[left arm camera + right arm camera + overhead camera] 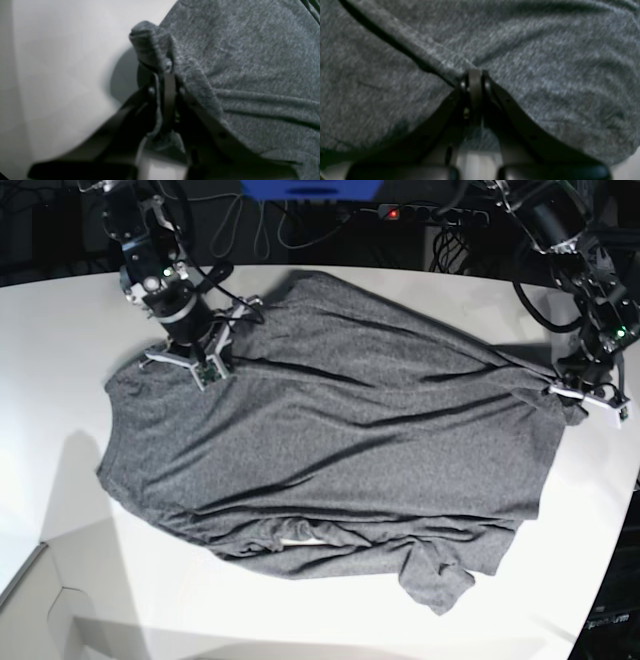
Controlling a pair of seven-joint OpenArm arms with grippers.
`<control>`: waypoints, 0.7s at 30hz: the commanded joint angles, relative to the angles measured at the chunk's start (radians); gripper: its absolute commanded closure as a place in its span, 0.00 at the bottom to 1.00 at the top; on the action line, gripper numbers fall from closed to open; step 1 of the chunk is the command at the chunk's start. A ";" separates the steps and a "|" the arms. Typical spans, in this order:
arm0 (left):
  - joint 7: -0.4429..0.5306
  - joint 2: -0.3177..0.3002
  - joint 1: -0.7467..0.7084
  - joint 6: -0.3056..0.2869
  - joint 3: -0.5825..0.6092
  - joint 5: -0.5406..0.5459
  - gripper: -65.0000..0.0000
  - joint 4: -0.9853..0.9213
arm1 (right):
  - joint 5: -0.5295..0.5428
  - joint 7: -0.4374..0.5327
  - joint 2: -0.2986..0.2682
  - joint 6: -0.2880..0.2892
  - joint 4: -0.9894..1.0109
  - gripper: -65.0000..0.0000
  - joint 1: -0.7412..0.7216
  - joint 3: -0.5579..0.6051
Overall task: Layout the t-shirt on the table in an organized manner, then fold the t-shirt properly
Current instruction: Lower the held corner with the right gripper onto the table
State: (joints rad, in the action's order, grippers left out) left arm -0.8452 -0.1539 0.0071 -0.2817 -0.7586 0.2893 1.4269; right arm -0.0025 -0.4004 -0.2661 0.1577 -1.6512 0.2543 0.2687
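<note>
The t-shirt point(340, 440) is lying spread across the middle of the table point(60, 330), a smooth white top with a curved edge that is showing on every side of the cloth. The body of the garment is lying mostly flat with long diagonal creases, while the hem nearest the camera is bunching into folds and one sleeve is trailing out toward the near right of the shirt. Beyond the far edge of the table the room is looking dark, with tangled black cables point(250, 225), a blue object point(310, 188) and a power strip with a red light point(415, 213).

The right gripper point(475, 75) is raised above the table at the shirt's far left corner, its jaws drawn fully together on a raised ridge of fabric; the right wrist view is filling almost wholly with grey knit. The left gripper point(166, 72) is sitting at the shirt's right edge, jaws closed on a pinch of cloth that is standing up in a small bunched peak, with bare white tabletop just beside it and a soft shadow falling under the lifted fabric.

A pale box flap point(50, 605) is lying at the near left of the shirt, well apart from it.
</note>
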 commanded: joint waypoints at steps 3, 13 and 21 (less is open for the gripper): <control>0.020 -0.016 0.015 -0.001 -0.003 0.011 1.00 0.018 | 0.002 0.024 -0.006 -0.002 -0.022 1.00 -0.025 -0.007; 0.016 -0.016 0.015 -0.001 -0.003 0.011 1.00 0.019 | 0.002 0.014 -0.006 -0.002 -0.022 1.00 -0.117 -0.009; 0.016 -0.016 0.015 -0.001 -0.003 0.011 1.00 0.019 | 0.002 0.013 -0.006 0.000 -0.022 1.00 -0.129 -0.009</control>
State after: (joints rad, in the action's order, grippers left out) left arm -0.8455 -0.1539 0.0071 -0.2813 -0.7586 0.2893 1.4269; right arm -0.0025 -0.4076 -0.2661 0.1589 -1.6531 0.1333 0.2649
